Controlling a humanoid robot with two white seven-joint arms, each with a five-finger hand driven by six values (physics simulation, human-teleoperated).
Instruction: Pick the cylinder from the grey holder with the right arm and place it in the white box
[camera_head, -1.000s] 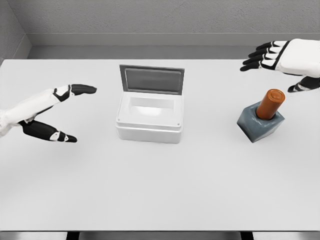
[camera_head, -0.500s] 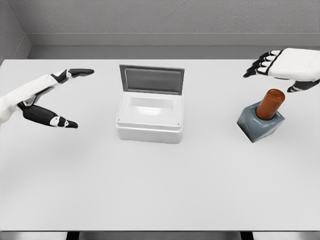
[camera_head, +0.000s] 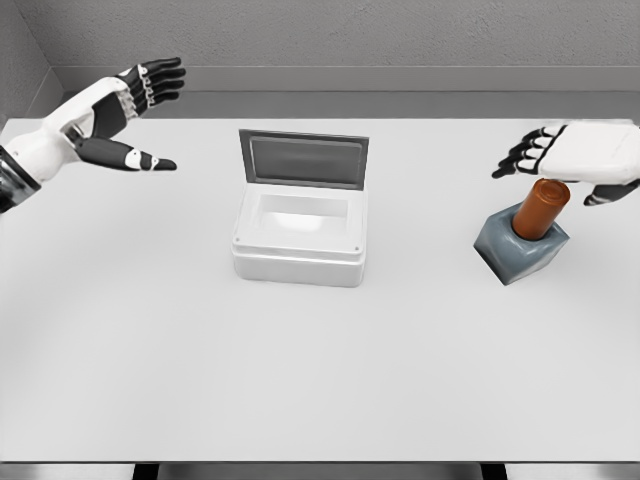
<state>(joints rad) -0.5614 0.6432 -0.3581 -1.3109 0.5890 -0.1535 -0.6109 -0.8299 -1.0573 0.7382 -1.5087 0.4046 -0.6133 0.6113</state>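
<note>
An orange-brown cylinder (camera_head: 540, 208) stands tilted in a grey holder (camera_head: 519, 248) on the right side of the white table. My right hand (camera_head: 560, 170) hovers just above and behind the cylinder's top, fingers spread, holding nothing. The white box (camera_head: 300, 235) sits mid-table with its grey lid (camera_head: 304, 159) standing open at the back. Over the table's far left corner my left hand (camera_head: 140, 115) is raised with relaxed, spread fingers and nothing in it.
The table's (camera_head: 320, 380) front edge runs along the bottom of the view. A grey wall (camera_head: 330, 40) rises behind the table's far edge.
My right hand has come down and toward the cylinder, now close over its top. My left hand has lifted up and back toward the far left corner.
</note>
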